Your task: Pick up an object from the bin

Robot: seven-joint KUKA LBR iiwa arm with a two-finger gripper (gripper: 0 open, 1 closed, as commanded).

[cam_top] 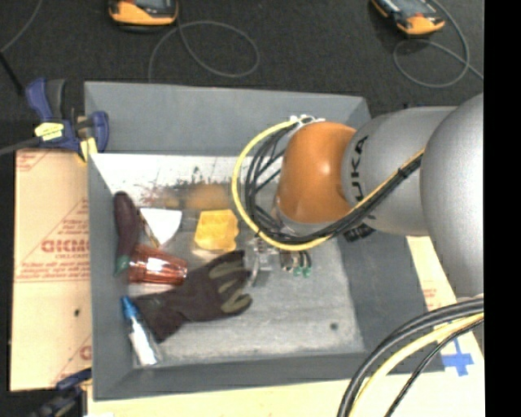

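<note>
The pick is still waiting to be made: the gripper (259,269) is hanging low near the centre of the bin (313,322), at the finger end of a limp dark fabric glove (195,297), which is lying flat on the floor; whether the gripper is released or clenched cannot be told. A porous yellow sponge block (216,230) is sitting just beyond it, and a glossy red-orange piece (159,267) is resting toward the left edge.

Dark floor (65,41), thin cables (256,50) looped across it, two orange-and-black devices (142,10) at top edge
</note>
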